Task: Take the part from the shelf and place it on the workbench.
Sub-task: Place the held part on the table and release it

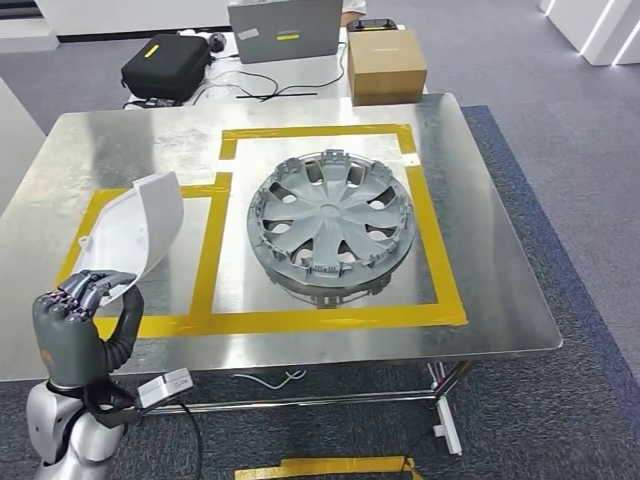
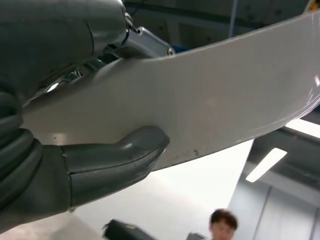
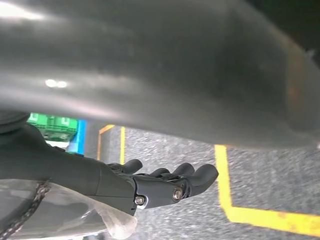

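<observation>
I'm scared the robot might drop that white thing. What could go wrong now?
1. The left robot hand holds the white part only by one edge, so it could slip or tip out.
2. The part hangs over the left taped box of the workbench, near the front edge; let go too soon, it might slide off.
3. If it swings right, it could bump the grey wheel cover.

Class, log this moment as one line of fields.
left hand: grips white part over workbench | right hand: holds nothing | hubcap: lies in larger taped box
</observation>
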Robot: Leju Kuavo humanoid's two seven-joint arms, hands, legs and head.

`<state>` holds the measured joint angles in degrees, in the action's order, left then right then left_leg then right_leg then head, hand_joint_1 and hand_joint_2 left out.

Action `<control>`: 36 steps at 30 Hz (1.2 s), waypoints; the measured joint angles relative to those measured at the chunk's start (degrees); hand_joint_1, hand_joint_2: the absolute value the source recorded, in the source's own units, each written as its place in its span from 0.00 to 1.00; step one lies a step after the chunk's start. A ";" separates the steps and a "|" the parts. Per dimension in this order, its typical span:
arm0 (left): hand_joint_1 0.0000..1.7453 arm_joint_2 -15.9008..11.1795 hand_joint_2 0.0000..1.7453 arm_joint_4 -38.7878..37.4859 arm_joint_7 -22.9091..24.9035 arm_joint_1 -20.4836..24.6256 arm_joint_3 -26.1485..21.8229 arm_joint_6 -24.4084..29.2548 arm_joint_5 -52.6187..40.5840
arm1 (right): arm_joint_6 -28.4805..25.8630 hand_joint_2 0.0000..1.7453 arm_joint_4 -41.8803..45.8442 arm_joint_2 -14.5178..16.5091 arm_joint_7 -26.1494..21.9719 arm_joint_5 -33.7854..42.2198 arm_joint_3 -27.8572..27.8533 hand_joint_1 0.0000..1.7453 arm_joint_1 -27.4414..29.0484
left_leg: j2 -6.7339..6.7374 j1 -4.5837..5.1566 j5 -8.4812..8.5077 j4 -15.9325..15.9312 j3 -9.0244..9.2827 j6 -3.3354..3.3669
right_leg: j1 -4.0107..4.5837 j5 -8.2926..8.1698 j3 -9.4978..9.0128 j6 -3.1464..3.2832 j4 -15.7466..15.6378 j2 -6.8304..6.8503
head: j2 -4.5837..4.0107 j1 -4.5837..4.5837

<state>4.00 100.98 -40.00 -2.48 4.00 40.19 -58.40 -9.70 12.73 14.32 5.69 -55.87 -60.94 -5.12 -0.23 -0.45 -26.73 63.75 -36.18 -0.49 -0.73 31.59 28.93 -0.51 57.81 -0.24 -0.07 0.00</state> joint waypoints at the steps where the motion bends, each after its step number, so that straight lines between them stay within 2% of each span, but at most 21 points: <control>1: 1.00 -0.23 1.00 -0.27 0.01 0.76 -0.05 0.00 -0.94 | 0.03 0.00 -0.01 0.00 -0.14 -0.10 0.17 0.00 -0.08 | -0.03 0.10 0.53 -2.25 0.88 0.22 | 0.04 0.24 -0.07 -0.36 0.02 -0.10 | -0.01 -0.01; 4: 1.00 -1.01 1.00 -0.66 0.04 2.96 -0.99 0.01 -11.01 | 0.43 0.00 -0.01 -0.01 -0.42 -1.27 0.93 0.00 -0.24 | -0.21 0.25 -0.27 -3.94 1.48 0.79 | 0.11 0.32 0.08 -1.35 -0.23 -0.06 | 0.00 -0.05; 6: 1.00 -2.66 1.00 -1.05 0.40 5.38 -1.74 0.01 -20.42 | 0.94 0.00 -0.01 -0.02 -0.16 -2.58 1.74 0.00 -0.43 | -0.23 -0.05 -0.19 -4.44 1.86 1.21 | 0.16 1.28 0.75 -1.81 0.99 0.07 | 0.01 0.14; 7: 1.00 -4.01 1.00 -1.72 1.22 7.06 -1.87 0.00 -23.45 | 1.18 0.00 -0.01 -0.02 -0.02 -3.14 2.17 0.00 -0.61 | -0.15 -0.20 -0.19 -4.67 2.07 1.45 | 0.16 2.40 2.01 -1.99 3.34 0.08 | 0.01 0.25; 9: 1.00 -6.91 1.00 -3.91 3.75 10.52 -1.69 0.00 -25.84 | 1.55 0.00 -0.01 -0.02 0.03 -3.82 2.95 0.00 -0.89 | 0.02 -0.20 -0.30 -4.73 2.19 1.77 | 0.10 5.11 6.51 -2.18 11.09 0.08 | 0.01 0.41; 10: 1.00 -8.41 1.00 -5.21 4.85 12.07 -1.55 -0.01 -26.23 | 1.66 0.00 -0.01 -0.02 0.01 -4.02 3.28 0.00 -0.94 | 0.07 -0.15 -0.36 -4.73 2.22 1.86 | 0.08 5.81 8.81 -2.25 14.62 0.08 | 0.01 0.37; 11: 1.00 -9.64 1.00 -6.40 5.51 13.36 -1.38 -0.01 -26.48 | 1.75 0.00 -0.01 -0.02 -0.01 -4.10 3.56 0.00 -0.94 | 0.09 -0.11 -0.43 -4.73 2.30 1.93 | 0.09 5.52 10.34 -2.25 16.42 0.09 | 0.01 0.37; 12: 1.00 -10.83 1.00 -7.68 5.94 14.55 -1.18 -0.01 -26.72 | 1.88 0.00 -0.01 -0.02 0.14 -4.14 3.79 0.00 -0.94 | 0.05 -0.08 -0.52 -4.72 2.43 1.97 | 0.11 4.05 10.80 -2.18 15.96 0.09 | 0.01 0.39; 13: 1.00 -11.96 1.00 -9.04 6.35 15.69 -0.97 -0.02 -26.98 | 2.06 0.00 -0.01 -0.02 0.36 -4.16 3.97 0.00 -0.97 | -0.02 -0.07 -0.62 -4.72 2.63 1.94 | 0.13 1.61 10.09 -1.99 13.23 0.10 | 0.01 0.40; 15: 1.00 -14.02 1.00 -12.49 7.59 18.20 -0.29 -0.02 -27.27 | 2.62 0.00 -0.01 -0.02 0.79 -4.17 4.21 0.00 -1.27 | -0.17 0.02 -0.86 -4.67 2.93 1.65 | 0.29 -2.79 7.30 -1.39 5.68 0.18 | 0.01 0.40; 16: 1.00 -15.15 1.00 -14.70 8.24 19.70 0.08 -0.02 -27.24 | 2.97 0.00 -0.02 -0.02 0.80 -4.16 4.31 0.00 -1.56 | -0.20 0.08 -0.89 -4.59 2.84 1.36 | 0.39 -3.73 6.14 -1.05 2.94 0.22 | 0.01 0.39; 19: 1.00 -18.80 1.00 -22.44 10.31 24.32 1.02 -0.02 -26.94 | 4.00 0.00 -0.03 -0.02 0.61 -4.07 4.56 0.00 -2.22 | -0.04 0.11 -0.61 -4.66 2.45 0.35 | 0.59 -3.74 5.28 -0.25 0.88 -0.10 | 0.01 0.32; 21: 1.00 -20.85 1.00 -26.54 11.47 26.72 1.67 -0.02 -26.55 | 4.30 0.00 -0.03 -0.02 0.91 -4.04 4.79 0.00 -2.32 | 0.08 -0.01 -1.30 -3.97 2.27 -0.33 | 0.37 -4.08 5.06 0.36 0.42 -0.25 | 0.01 0.20; 23: 1.00 -22.66 1.00 -29.81 12.87 28.75 2.67 -0.02 -26.02 | 4.50 0.00 -0.03 -0.02 1.29 -4.05 4.95 0.00 -2.49 | 0.08 -0.18 -3.83 0.47 0.33 -0.98 | 0.14 -4.28 4.79 0.86 0.04 -0.20 | 0.01 0.00; 25: 1.00 -24.23 1.00 -33.07 14.29 30.10 3.74 -0.02 -26.19 | 4.68 0.00 -0.03 -0.02 1.34 -4.06 5.09 0.00 -2.64 | 0.08 -0.31 -6.94 7.98 -3.22 -1.46 | 0.14 -4.25 4.76 1.05 0.03 -0.20 | 0.01 -0.09; 27: 1.00 -25.58 1.00 -36.20 15.04 30.90 4.41 -0.02 -26.87 | 4.76 0.00 -0.04 -0.02 1.35 -4.04 5.22 0.00 -2.69 | 0.08 -0.44 -7.14 11.46 -5.05 -1.72 | 0.13 -4.19 4.71 1.11 0.07 -0.29 | 0.01 -0.10; 28: 1.00 -26.32 1.00 -37.84 15.33 31.39 4.63 -0.02 -27.00 | 4.83 0.00 -0.04 -0.02 1.42 -3.96 5.26 0.00 -2.74 | 0.09 -0.54 -5.46 9.64 -4.35 -1.77 | 0.13 -4.16 4.68 1.09 0.14 -0.33 | 0.01 -0.08; 29: 1.00 -27.05 1.00 -39.23 15.56 31.92 4.73 -0.02 -26.86 | 4.93 0.00 -0.05 -0.01 1.48 -3.85 5.28 0.00 -2.81 | 0.10 -0.64 -3.19 6.20 -2.88 -1.80 | 0.12 -4.11 4.65 1.03 0.22 -0.37 | 0.01 -0.08; 31: 1.00 -28.61 1.00 -42.20 15.77 32.82 4.41 -0.02 -25.44 | 5.09 0.00 -0.05 0.00 1.61 -3.47 5.29 0.00 -2.94 | 0.06 -0.66 -0.19 -1.59 0.58 -1.65 | 0.21 -3.98 4.77 0.69 0.41 -0.54 | 0.01 -0.11; 33: 1.00 -29.56 1.00 -44.73 15.38 33.02 3.40 -0.02 -23.55 | 5.20 0.00 -0.05 0.00 1.60 -2.97 5.29 0.00 -2.97 | -0.07 -0.45 0.05 -4.72 1.86 -1.12 | 0.36 -4.00 5.04 0.12 0.41 -0.69 | 0.00 -0.14; 36: 1.00 -29.82 1.00 -47.29 14.76 32.82 1.39 0.00 -23.39 | 5.79 0.00 -0.05 0.00 1.68 -1.96 5.26 0.00 -3.02 | -0.20 -0.54 0.27 -5.13 1.88 0.00 | 0.45 -3.59 5.50 -0.75 0.69 -0.52 | 0.01 -0.06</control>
<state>-25.82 53.69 -25.24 30.34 5.39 40.19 -81.79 -3.91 12.68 14.32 7.38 -57.83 -55.69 -8.14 -0.43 -0.99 -26.46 58.61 -34.31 -0.48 -0.28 28.00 34.42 -1.26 58.51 -0.75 -0.07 -0.06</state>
